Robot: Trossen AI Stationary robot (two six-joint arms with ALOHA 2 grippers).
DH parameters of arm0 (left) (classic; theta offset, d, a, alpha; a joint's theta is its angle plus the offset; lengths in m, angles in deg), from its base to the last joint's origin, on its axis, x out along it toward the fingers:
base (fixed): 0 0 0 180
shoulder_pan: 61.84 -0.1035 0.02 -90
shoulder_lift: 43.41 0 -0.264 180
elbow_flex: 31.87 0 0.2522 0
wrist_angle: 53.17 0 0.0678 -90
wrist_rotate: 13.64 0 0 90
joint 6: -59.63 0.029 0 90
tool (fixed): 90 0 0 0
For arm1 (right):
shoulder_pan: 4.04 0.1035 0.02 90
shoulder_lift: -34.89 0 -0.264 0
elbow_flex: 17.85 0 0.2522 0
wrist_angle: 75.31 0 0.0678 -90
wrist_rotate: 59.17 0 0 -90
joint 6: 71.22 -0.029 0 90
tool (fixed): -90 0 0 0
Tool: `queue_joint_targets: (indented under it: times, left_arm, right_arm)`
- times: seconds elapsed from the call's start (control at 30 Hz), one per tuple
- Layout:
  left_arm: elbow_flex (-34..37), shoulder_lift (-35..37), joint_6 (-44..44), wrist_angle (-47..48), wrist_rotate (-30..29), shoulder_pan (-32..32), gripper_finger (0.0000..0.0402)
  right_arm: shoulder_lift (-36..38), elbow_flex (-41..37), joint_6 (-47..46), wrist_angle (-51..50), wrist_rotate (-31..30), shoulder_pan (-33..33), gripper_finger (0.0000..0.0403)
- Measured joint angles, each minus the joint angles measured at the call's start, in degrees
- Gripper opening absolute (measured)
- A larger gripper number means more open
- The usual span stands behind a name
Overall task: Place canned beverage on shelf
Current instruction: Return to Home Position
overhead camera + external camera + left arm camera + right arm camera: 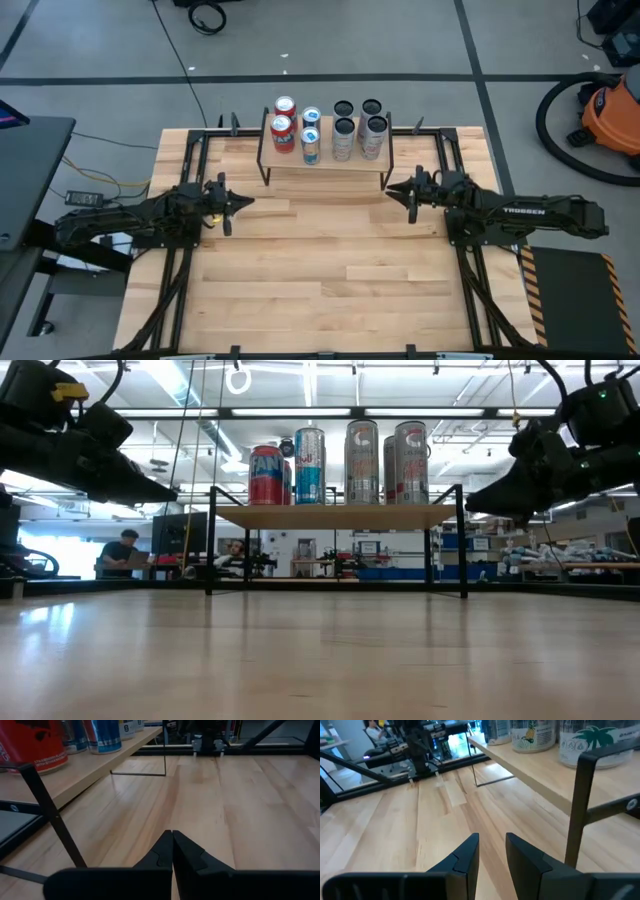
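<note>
The shelf [325, 160], a light wooden board on thin black legs, stands at the table's far middle. On it stand two red cans [283, 128], two blue-and-white cans [311, 137] and several silver cans [358, 128]; the low view shows them upright in a row [340, 462]. My left gripper [243, 201] hovers left of the shelf, shut and empty; its own view shows the fingertips together [172, 836]. My right gripper [392, 189] hovers right of the shelf, open and empty [492, 840].
A black metal frame [190, 150] runs along the table's edges. Bare wooden tabletop [330, 270] lies in front of the shelf. An orange vacuum [610, 110] stands on the floor at the right. People sit at desks in the room behind [120, 550].
</note>
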Motion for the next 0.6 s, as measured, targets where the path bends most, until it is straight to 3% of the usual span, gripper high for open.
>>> queue_joint_targets:
  times: [0.23, 0.5, 0.6]
  left_arm:
    - [0.0, 0.0, 0.0, 0.1, 0.0, 0.0, 0.0009]
    - [0.1, -1.0, 3.4, 0.2, 0.0, 0.0, 0.0009]
    - [0.1, -2.7, 3.5, 0.2, 0.0, 0.0, 0.0009]
  right_arm:
    - [-0.1, -0.8, 0.3, 0.9, 5.0, 0.0, 0.0104]
    - [-0.1, -0.8, 1.9, -0.6, 4.3, 0.0, 0.0104]
    - [-0.1, -0.8, 1.6, -3.2, -0.2, 0.0, 0.0104]
